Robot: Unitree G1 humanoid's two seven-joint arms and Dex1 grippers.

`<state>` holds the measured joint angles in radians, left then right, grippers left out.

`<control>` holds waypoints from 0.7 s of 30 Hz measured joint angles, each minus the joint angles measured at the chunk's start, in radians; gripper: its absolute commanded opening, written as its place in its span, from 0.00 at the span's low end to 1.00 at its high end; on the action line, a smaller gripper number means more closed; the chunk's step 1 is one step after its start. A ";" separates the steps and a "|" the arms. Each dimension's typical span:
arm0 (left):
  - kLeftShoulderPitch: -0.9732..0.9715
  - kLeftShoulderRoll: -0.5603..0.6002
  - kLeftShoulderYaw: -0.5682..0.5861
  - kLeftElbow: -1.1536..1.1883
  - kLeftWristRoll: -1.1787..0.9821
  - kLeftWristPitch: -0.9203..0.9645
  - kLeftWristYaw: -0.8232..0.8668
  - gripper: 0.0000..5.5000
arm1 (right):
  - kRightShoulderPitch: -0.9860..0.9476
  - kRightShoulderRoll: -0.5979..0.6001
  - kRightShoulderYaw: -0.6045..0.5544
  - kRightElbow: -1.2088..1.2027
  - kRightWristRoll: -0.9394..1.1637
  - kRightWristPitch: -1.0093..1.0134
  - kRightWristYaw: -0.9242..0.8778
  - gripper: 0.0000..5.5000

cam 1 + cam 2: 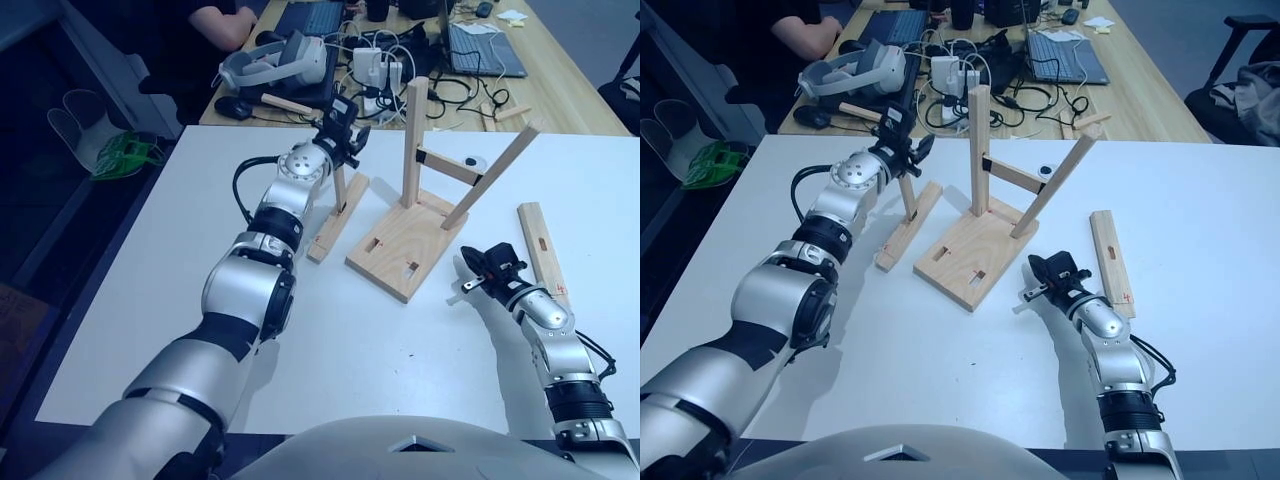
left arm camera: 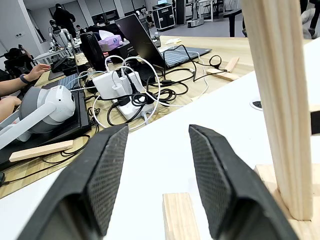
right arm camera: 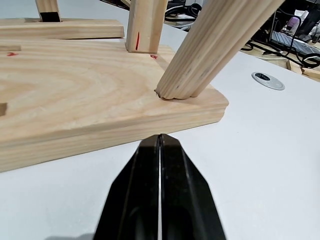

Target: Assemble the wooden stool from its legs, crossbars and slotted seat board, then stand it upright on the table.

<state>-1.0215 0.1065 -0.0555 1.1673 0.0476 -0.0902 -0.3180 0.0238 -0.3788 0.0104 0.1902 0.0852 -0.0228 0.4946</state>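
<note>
The slotted seat board [image 1: 392, 250] lies flat on the white table. One leg [image 1: 413, 140] stands upright in it and a second leg [image 1: 490, 178] leans in its slot, with a dark-ended crossbar [image 1: 450, 166] between them. A third leg [image 1: 338, 218] lies left of the board with a short crossbar [image 1: 340, 188] standing in it. My left gripper [image 1: 342, 130] hovers over that crossbar, partly open and empty. A fourth leg [image 1: 543, 250] lies loose at the right. My right gripper [image 3: 160, 165] is shut and empty, low on the table just off the board's right corner [image 3: 210, 102].
A wooden desk [image 1: 560, 100] behind the table carries laptops, cables, a headset [image 1: 275, 62] and three loose wooden pieces [image 1: 288, 103]. A round grommet [image 1: 470, 161] sits in the tabletop behind the stool. The table's left edge [image 1: 110, 250] drops to the dark floor.
</note>
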 measured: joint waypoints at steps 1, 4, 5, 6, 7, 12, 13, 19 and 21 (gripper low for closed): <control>-0.006 0.003 0.006 -0.001 -0.002 0.000 -0.001 0.40 | 0.002 0.001 0.002 -0.001 0.000 0.001 -0.001 0.00; -0.012 0.010 0.035 -0.004 -0.023 0.015 -0.003 0.40 | 0.008 0.010 0.007 -0.005 0.000 0.003 -0.004 0.00; -0.013 0.006 0.046 -0.007 -0.033 0.024 -0.004 0.40 | 0.007 0.010 0.007 -0.005 0.000 0.003 -0.005 0.00; -0.016 0.003 0.058 -0.012 -0.045 0.032 -0.004 0.40 | 0.007 0.010 0.007 -0.005 0.000 0.003 -0.005 0.00; -0.016 0.002 0.074 -0.020 -0.061 0.045 -0.005 0.40 | 0.007 0.010 0.006 -0.004 0.000 0.003 -0.005 0.00; -0.020 0.002 0.149 -0.127 -0.144 0.104 -0.002 0.40 | 0.004 0.007 0.004 0.002 0.000 0.003 -0.005 0.00; -0.031 0.008 0.170 -0.165 -0.160 0.109 0.013 0.40 | 0.004 0.007 0.002 0.002 0.000 0.003 -0.005 0.00; -0.028 0.119 0.220 -0.311 -0.179 0.264 0.095 0.40 | 0.004 0.006 -0.008 0.003 0.000 0.002 -0.006 0.00; 0.086 0.132 0.169 -0.339 -0.154 0.385 0.054 0.40 | 0.006 0.005 -0.013 0.003 0.000 0.001 -0.006 0.00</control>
<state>-0.9357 0.2389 0.1139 0.8283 -0.1060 0.2948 -0.2642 0.0293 -0.3740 -0.0031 0.1933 0.0851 -0.0220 0.4884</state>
